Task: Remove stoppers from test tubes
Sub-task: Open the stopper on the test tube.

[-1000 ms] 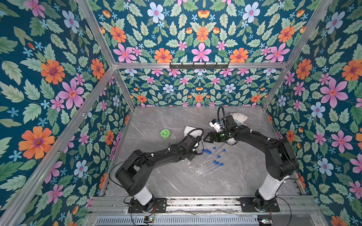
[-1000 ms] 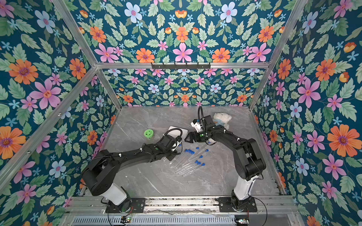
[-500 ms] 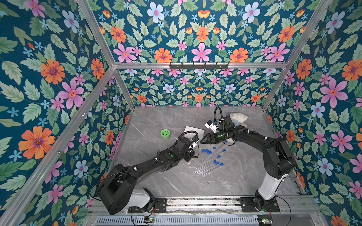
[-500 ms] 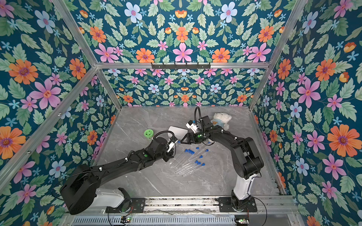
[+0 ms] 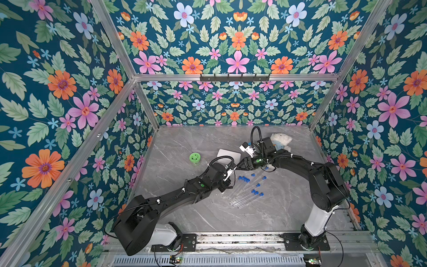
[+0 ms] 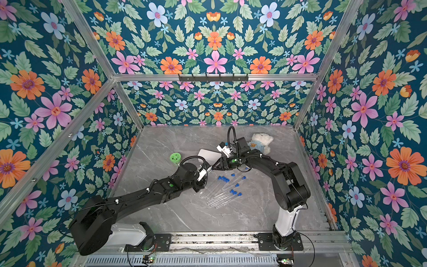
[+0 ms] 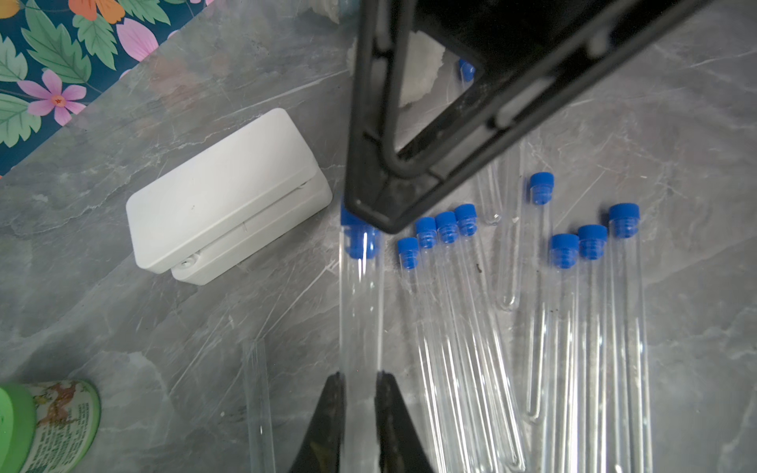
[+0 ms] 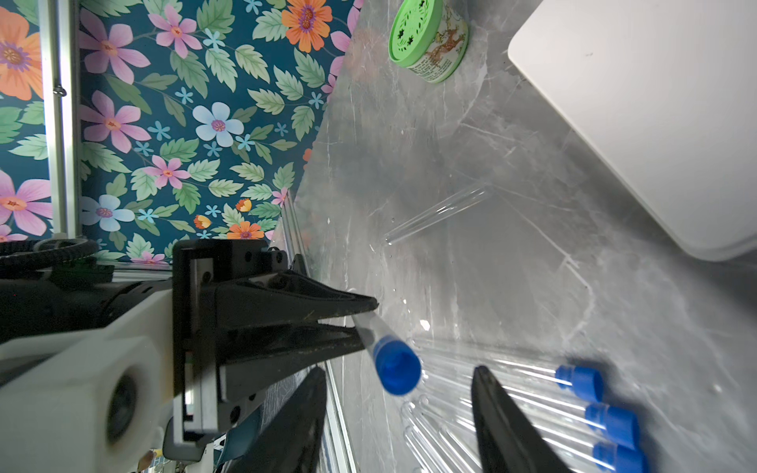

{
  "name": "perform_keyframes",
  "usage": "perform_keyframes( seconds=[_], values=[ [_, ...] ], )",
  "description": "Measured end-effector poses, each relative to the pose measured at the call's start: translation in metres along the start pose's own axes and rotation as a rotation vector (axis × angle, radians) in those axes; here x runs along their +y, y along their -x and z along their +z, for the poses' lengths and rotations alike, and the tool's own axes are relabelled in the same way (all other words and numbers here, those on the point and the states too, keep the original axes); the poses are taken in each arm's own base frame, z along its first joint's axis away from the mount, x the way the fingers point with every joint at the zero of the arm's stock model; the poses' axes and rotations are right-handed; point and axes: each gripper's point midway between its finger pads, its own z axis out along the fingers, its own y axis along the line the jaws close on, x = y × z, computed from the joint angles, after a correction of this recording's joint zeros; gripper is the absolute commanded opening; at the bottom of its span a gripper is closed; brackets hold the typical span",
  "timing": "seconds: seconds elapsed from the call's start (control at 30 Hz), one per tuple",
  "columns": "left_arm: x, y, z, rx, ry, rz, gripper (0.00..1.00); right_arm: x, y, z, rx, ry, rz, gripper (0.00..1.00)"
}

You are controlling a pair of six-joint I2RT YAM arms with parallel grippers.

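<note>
My left gripper (image 7: 360, 374) is shut on a clear test tube (image 7: 360, 311) and holds it above the table. The tube's blue stopper (image 8: 396, 370) sits between the fingers of my right gripper (image 8: 399, 370), which is open, with a gap on each side of the plug. In both top views the two grippers meet tip to tip in front of the white box: left gripper (image 5: 232, 170), right gripper (image 5: 239, 165). Several more test tubes (image 5: 246, 193) lie side by side on the table with blue stoppers (image 5: 245, 179) in them.
A white box (image 5: 228, 154) lies just behind the grippers, and a green-lidded jar (image 5: 195, 158) stands to its left. A white plush toy (image 5: 280, 139) sits at the back right. A bare tube (image 8: 438, 213) without a plug lies apart from the row.
The left gripper has moved higher while still holding the tube. The right gripper has moved slightly left up to the tube's plugged end, and its fingers have narrowed around the stopper.
</note>
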Motion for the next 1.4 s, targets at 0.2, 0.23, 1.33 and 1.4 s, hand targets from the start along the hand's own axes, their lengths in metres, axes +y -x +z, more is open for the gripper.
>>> perform_keyframes(
  seconds=[0.2,0.23,1.33,1.4],
  values=[
    [-0.0031,0.0026,-0.0015,-0.011,-0.014,0.005,0.0,0.0021,0.0003,0.0005,-0.002,0.018,0.006,0.46],
    [-0.0042,0.0028,-0.0015,-0.011,-0.018,0.006,0.0,0.003,0.0004,0.0005,-0.002,0.023,0.004,0.45],
    [-0.0039,0.005,-0.0021,-0.029,-0.011,0.007,0.0,0.007,-0.0015,0.0081,0.015,0.052,0.005,0.2],
    [-0.0037,0.0045,-0.0019,-0.027,-0.009,0.008,0.0,0.0077,-0.0017,0.0081,0.016,0.056,0.005,0.16]
  ],
)
